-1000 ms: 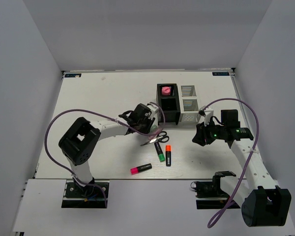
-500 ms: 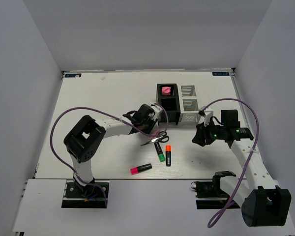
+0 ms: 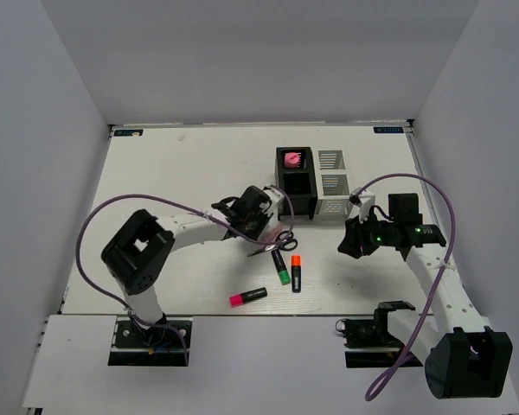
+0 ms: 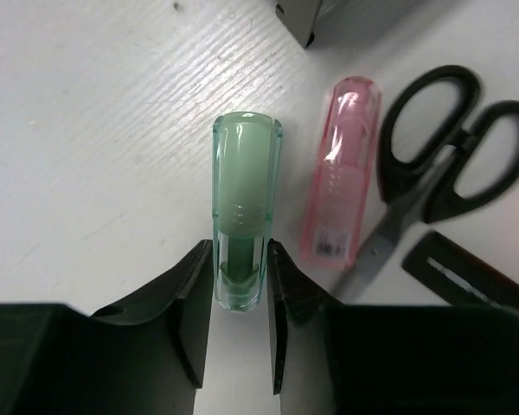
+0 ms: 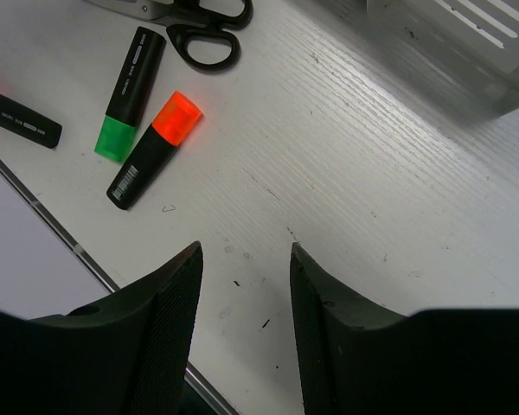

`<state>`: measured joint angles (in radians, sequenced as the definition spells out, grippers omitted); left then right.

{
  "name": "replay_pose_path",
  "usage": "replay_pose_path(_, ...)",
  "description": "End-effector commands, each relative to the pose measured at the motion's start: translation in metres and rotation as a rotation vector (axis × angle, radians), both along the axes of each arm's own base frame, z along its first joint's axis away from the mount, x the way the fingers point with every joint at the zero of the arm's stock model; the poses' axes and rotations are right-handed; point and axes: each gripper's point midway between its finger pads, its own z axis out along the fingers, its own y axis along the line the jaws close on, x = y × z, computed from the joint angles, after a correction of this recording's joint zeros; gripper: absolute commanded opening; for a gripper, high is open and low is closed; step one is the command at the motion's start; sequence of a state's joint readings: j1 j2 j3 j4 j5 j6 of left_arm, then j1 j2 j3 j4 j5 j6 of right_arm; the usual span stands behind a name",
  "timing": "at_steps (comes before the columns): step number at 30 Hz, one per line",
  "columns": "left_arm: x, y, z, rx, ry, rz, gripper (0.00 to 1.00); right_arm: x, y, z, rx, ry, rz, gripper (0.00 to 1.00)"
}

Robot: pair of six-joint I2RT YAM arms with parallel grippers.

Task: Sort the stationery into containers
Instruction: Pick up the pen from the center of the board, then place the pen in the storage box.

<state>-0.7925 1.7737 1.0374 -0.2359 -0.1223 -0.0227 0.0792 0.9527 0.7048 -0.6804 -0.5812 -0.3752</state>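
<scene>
1. Three black-bodied highlighters lie on the table [image 3: 182, 173], near of the containers: one pink-capped [image 3: 248, 296], nearest and furthest left; one green-capped [image 3: 281, 269]; and one orange-capped [image 3: 296, 273] just right of the green one.
2. Two pastel pieces lie side by side, just apart, both pointing far: the green piece [image 4: 245, 190] on the left and the pink piece [image 4: 342, 181] on the right.
3. One pair of black-handled scissors [image 3: 279, 241] lies just right of the pink piece, its blades running under that piece's near end.
4. Two organizers stand touching at the far middle of the table: the black organizer [image 3: 296, 192] on the left and the white organizer [image 3: 333, 206], with slotted sides, on the right.
5. One pink item [image 3: 291, 159] sits in the far compartment of the black organizer.
6. Two grippers are in view:
   - The left gripper [image 4: 240, 268] is down at the table just near of the black organizer. Its claw is narrow, with a finger pressed against each side of the green piece's near end.
   - The right gripper [image 5: 245, 259] hovers near of the white organizer. Its claw is wide apart over bare table, holding nothing.
7. Writing:
   - The orange-capped highlighter carries a barcode.
   - The other two highlighters show white print that is too small to read.
   - The pink piece has a small label at its near end that cannot be read.
</scene>
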Motion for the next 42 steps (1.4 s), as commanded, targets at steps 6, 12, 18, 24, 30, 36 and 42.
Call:
replay_pose_path(6, -0.002, -0.013, 0.129, -0.186, -0.16, -0.082, 0.01, 0.002, 0.006, 0.013, 0.026, -0.034, 0.03, 0.5)
replay_pose_path(12, 0.02, -0.05, 0.18, -0.307, -0.246, -0.131, 0.01, 0.002, 0.006, 0.013, 0.03, -0.031, 0.028, 0.5)
replay_pose_path(18, 0.047, -0.088, 0.204, -0.378, -0.288, -0.169, 0.01, 0.003, 0.006, 0.015, 0.029, -0.044, 0.029, 0.5)
replay_pose_path(24, 0.078, -0.126, 0.205, -0.409, -0.274, -0.179, 0.01, 0.002, 0.005, 0.013, 0.027, -0.032, 0.027, 0.5)
replay_pose_path(30, 0.093, -0.136, 0.183, -0.395, -0.256, -0.157, 0.01, 0.002, 0.005, 0.014, 0.028, -0.033, 0.025, 0.5)
replay_pose_path(36, 0.103, -0.13, 0.164, -0.357, -0.249, -0.125, 0.14, 0.002, 0.005, 0.015, 0.028, -0.038, 0.028, 0.5)
replay_pose_path(42, 0.108, -0.125, 0.153, -0.333, -0.245, -0.097, 0.37, 0.0, 0.005, 0.016, 0.03, -0.042, 0.03, 0.51)
